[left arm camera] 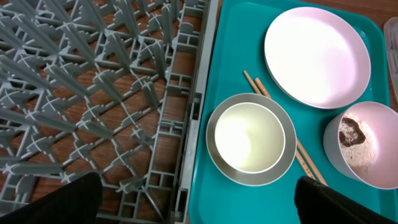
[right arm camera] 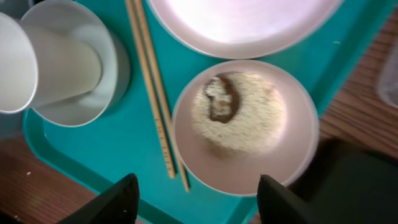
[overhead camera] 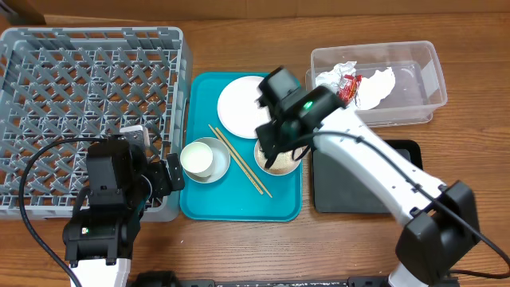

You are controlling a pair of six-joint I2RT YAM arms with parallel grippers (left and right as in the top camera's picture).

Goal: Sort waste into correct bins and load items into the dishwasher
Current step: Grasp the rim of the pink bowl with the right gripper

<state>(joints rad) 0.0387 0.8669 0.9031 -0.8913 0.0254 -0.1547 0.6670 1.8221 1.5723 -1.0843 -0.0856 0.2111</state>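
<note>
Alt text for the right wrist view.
A pinkish-white bowl of rice and a brown scrap sits on a teal tray under the open right gripper. Wooden chopsticks lie beside it, near a white plate and a cup in a grey bowl.

Gripper: right gripper [right arm camera: 198, 208], jaws apart, nothing between them.
Bowl: round pinkish-white bowl [right arm camera: 298, 155] just ahead of the fingertips, holding loose white rice grains [right arm camera: 255, 118] and a small brown food scrap [right arm camera: 222, 106].
Chopsticks: thin wooden chopsticks [right arm camera: 155, 99], ahead, just beside that bowl.
Cup: small white cup [right arm camera: 43, 62] tilted in a grey metal bowl [right arm camera: 117, 65], left of the chopsticks.
Plate: round white plate [right arm camera: 242, 22], farthest ahead.
</note>
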